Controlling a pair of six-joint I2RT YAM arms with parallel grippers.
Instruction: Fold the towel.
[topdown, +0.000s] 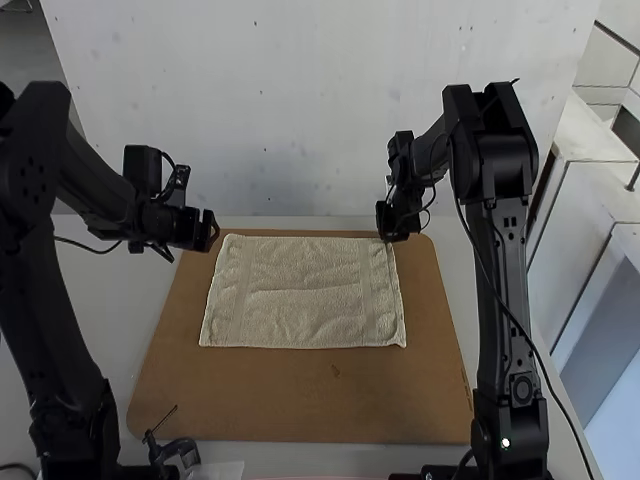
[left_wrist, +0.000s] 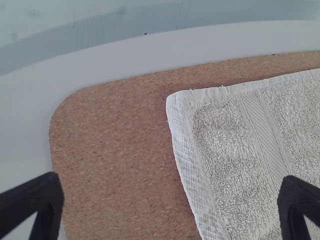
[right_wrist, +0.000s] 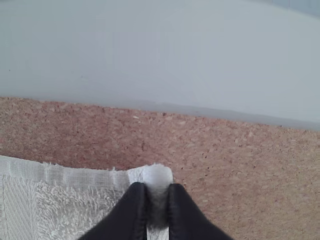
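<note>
Corner-grabbing stage, I'd say: towel spread out mid-frame on the brown board, right gripper pinching its upper-right corner, left gripper parted near the upper-left one. Next (my guess) left grabs that, then both fold.

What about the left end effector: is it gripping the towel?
No, the left end effector has its fingers wide apart, with no part of the towel pinched between them.

Is off-white terry towel w/ banded ends. Lies spread, sl. wrinkled, on corkboard, pinched at far R cnr.
</note>
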